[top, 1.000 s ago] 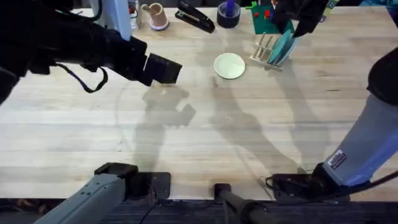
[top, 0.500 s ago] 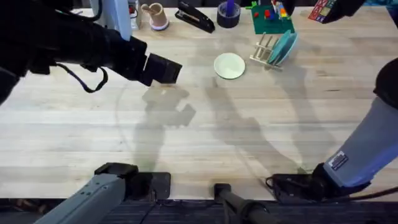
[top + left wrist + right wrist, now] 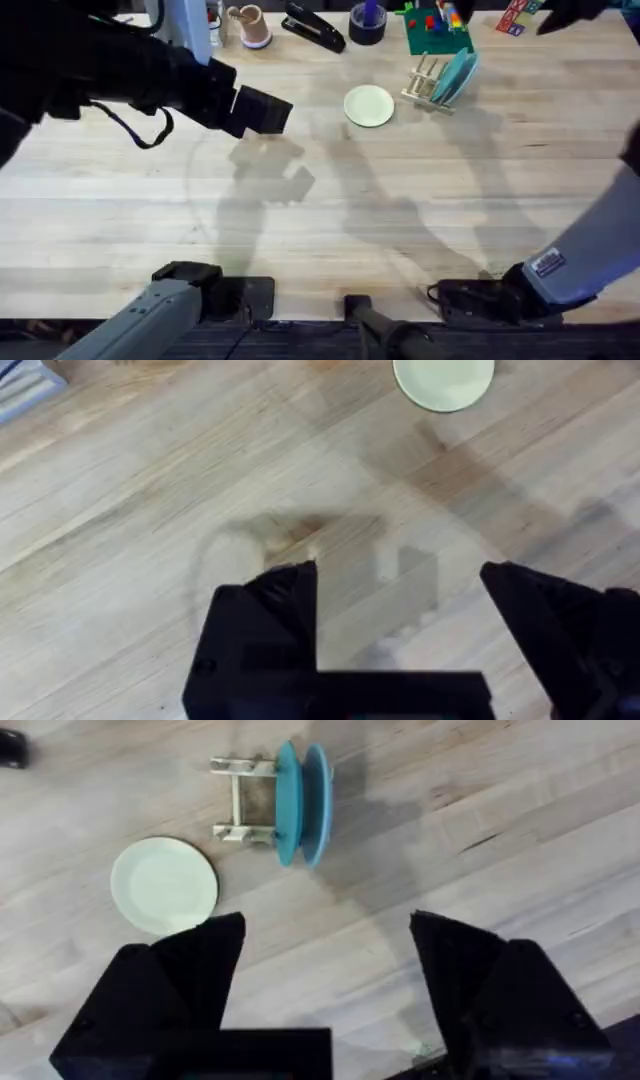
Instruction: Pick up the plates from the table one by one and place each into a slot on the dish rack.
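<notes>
Overhead view: going left to right, the left arm stretches in from about ten o'clock, its black left gripper (image 3: 262,110) hanging above bare planks of the table (image 3: 330,230). In the left wrist view that gripper (image 3: 400,600) has its jaws spread wide with nothing between them, only its shadow on the wood below. Along the twelve o'clock edge stand a small cream mug (image 3: 250,26), a black stapler (image 3: 314,27) and a black pen cup (image 3: 366,24). The cream plate (image 3: 369,105) lies flat on the wood near the one o'clock direction from the table's middle, also seen in the left wrist view (image 3: 444,382) and the right wrist view (image 3: 164,886). Just to its three o'clock side sits the dish rack (image 3: 426,79), with the turquoise plate (image 3: 456,76) standing on edge in it, leaning slightly. A green toy board (image 3: 436,30) with coloured blocks lies just beyond the rack toward twelve o'clock. The right gripper (image 3: 328,955), in its own wrist view, hangs well above the rack (image 3: 240,800) and blue plate (image 3: 300,805), jaws parted and empty.
</notes>
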